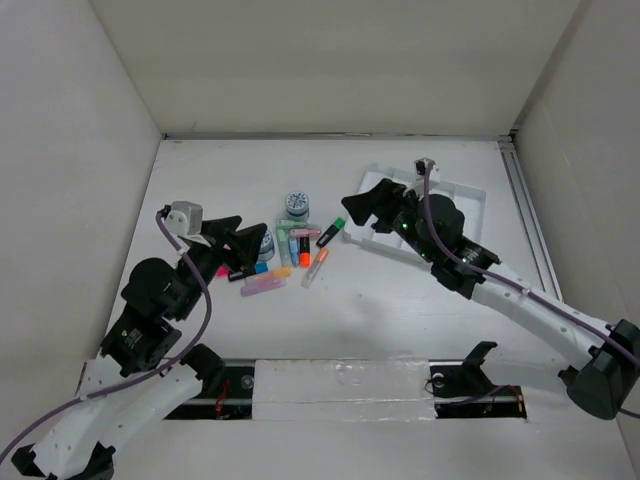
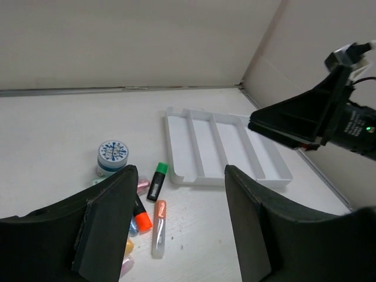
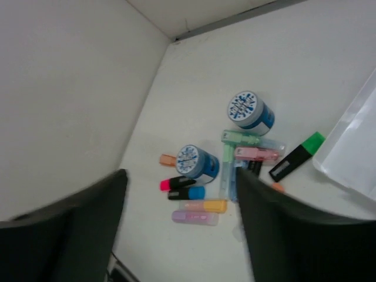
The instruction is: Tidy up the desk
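Puts the highlighter pile (image 1: 300, 250) on the desk (image 1: 400, 310) just ahead of the left gripper (image 1: 243, 236), jaws wide, empty; the green-capped highlighter (image 1: 331, 232), slanted trayward, nearer the right gripper (image 1: 358, 203), likewise wide, empty.

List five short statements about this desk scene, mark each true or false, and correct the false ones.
1. The tray holds nothing in the compartments that show. True.
2. The left gripper grips a pen. False: it is open and empty.
3. Two tins sit among the markers. True.
4. The green-capped marker lies inside the tray. False: it lies on the desk, just outside the tray.
5. The right gripper is shut. False: its jaws stand open, holding nothing.
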`<state>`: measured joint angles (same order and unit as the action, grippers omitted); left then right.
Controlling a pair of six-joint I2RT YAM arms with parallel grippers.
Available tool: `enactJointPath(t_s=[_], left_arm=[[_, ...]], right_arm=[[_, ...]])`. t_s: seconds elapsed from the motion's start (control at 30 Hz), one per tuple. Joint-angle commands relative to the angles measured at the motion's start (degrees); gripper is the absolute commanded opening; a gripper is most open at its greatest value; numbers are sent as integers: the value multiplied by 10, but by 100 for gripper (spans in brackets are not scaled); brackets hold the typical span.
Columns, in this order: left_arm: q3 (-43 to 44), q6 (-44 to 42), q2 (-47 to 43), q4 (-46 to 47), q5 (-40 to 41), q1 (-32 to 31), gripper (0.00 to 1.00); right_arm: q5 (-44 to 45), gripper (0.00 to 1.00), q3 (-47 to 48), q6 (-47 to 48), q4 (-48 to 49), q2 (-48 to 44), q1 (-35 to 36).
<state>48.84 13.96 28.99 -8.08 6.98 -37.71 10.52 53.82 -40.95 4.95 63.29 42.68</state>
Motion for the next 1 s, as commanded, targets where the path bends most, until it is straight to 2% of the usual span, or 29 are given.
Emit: enactJointPath(t_s=[0.0, 0.03, 0.07, 0.1, 0.17, 0.23, 0.27, 0.3, 0.53, 0.6, 0.63, 0.67, 0.7, 0.73, 0.77, 0.8, 0.83, 0.87, 0.9, 0.93, 0.97], left_arm=[[-3, -9, -24, 26, -14, 4, 57], [-4, -9, -25, 26, -14, 4, 57], [-7, -9, -25, 27, -17, 4, 54], [-13, -9, -27, 32, -15, 4, 52], [-16, -4, -25, 34, -6, 4, 46], [-20, -1, -23, 36, 0, 4, 34], [-20, 0, -20, 36, 2, 4, 11], [-18, 3, -17, 32, 18, 4, 0], [-22, 20, -26, 23, 67, 4, 0], [-24, 25, -28, 21, 76, 4, 17], [-24, 25, -27, 20, 76, 4, 26], [-23, 25, -25, 20, 73, 4, 39], [-22, 25, -27, 17, 73, 4, 15], [-22, 25, -27, 17, 73, 4, 15], [-21, 26, -28, 15, 77, 4, 0], [-23, 27, -30, 14, 77, 4, 1], [-23, 27, -31, 14, 76, 4, 5], [-23, 27, -31, 13, 73, 4, 19], [-23, 27, -30, 15, 70, 4, 28], [-24, 27, -31, 16, 69, 4, 33], [-24, 27, -31, 16, 68, 4, 30]], right_arm=[[22, 80, 28, -12, 23, 20, 14], [20, 42, 33, -12, 23, 31, 14], [20, 19, 37, -11, 24, 38, 14], [26, 1, 40, -12, 24, 42, 14], [53, 0, 47, -13, 32, 56, 21], [56, 0, 58, -12, 31, 68, 27], [58, 0, 78, -11, 25, 84, 27], [60, 0, 87, -9, 18, 93, 34], [68, 0, 135, 5, 9, 173, 54], [73, 10, 167, 7, -9, 201, 54], [73, 33, 181, 11, -18, 234, 54], [80, 63, 224, 17, -47, 287, 61], [98, 72, 237, 18, -69, 302, 61], [99, 78, 237, 18, -69, 302, 61], [113, 85, 254, 23, -72, 330, 67], [120, 88, 262, 25, -76, 343, 67], [123, 95, 270, 26, -81, 358, 67], [132, 98, 287, 32, -83, 384, 67], [136, 99, 300, 37, -88, 400, 67], [137, 99, 313, 40, -106, 416, 67], [142, 99, 328, 46, -115, 431, 67]])
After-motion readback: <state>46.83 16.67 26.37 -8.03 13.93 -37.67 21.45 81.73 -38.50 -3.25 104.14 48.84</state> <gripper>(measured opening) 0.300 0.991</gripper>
